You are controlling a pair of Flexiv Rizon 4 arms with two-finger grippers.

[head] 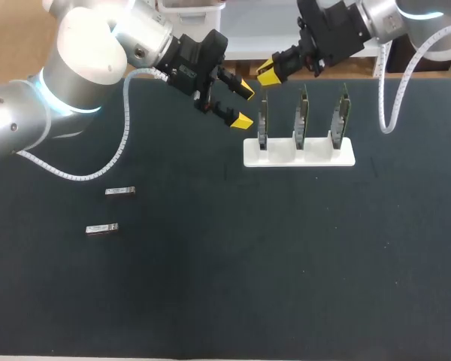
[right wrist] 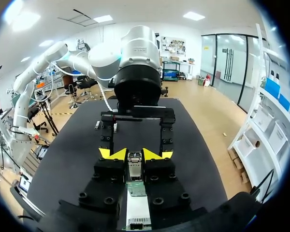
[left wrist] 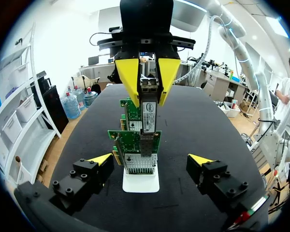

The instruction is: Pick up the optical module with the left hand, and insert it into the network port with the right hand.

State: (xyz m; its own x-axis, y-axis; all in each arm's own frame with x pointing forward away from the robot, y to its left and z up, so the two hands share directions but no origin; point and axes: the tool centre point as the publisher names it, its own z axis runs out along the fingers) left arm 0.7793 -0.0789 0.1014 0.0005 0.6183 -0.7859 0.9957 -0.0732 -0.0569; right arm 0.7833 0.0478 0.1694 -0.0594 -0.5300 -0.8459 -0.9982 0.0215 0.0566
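Over the leftmost green network card (head: 262, 124) in the white slotted stand (head: 316, 156), right gripper (head: 269, 73) pinches the slim silver optical module (left wrist: 148, 116) (left gripper (head: 243, 106) spread, empty), so we're at insertion; next probably needs a straight, aligned push into the port.

White stand (head: 286, 156), green cards (head: 304, 114)

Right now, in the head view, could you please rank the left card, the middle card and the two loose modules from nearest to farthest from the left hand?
1. Left card, in the white stand, right beside the left hand.
2. Middle card, one slot farther right.
3. Back module, lying at the table's left.
4. Front module, just in front of it.
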